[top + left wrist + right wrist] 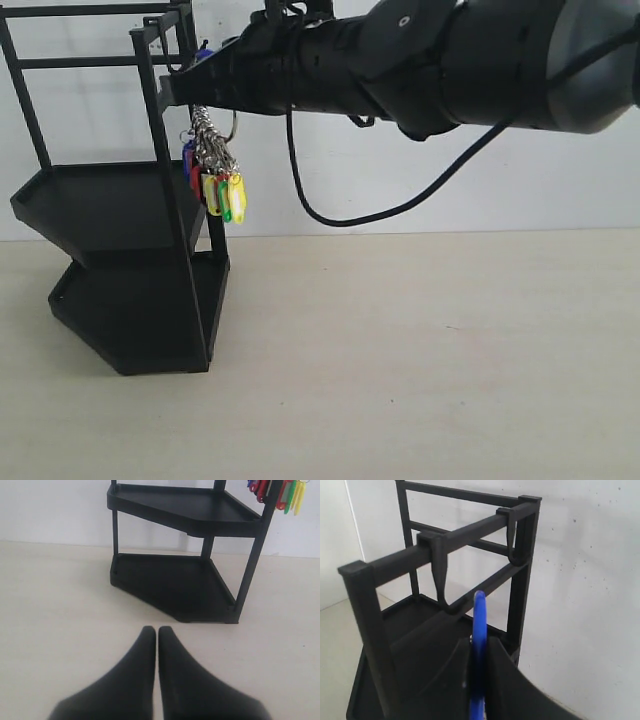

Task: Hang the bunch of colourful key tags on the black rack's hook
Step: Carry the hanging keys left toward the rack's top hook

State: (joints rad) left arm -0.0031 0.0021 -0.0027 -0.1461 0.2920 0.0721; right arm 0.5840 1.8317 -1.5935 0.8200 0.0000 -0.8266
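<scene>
The colourful key tag bunch [220,185] dangles from its metal ring just beside the upper front post of the black rack [120,260]. My right gripper [200,78] reaches across from the right and is shut on the ring's blue sleeve [479,610], which stands up between the gripper's [479,642] jaws. Just beyond the sleeve, a black hook [442,585] hangs from the rack's top crossbar [465,532]; a second hook [515,540] hangs farther along. My left gripper [154,630] is shut and holds nothing, low over the table in front of the rack [185,580]. The tags [287,492] show at that view's upper corner.
The beige table [420,360] stretches to the right of the rack. A white wall [450,190] rises close behind. A black cable [330,200] loops down from the right arm. The rack's two angular trays [185,510] hold nothing.
</scene>
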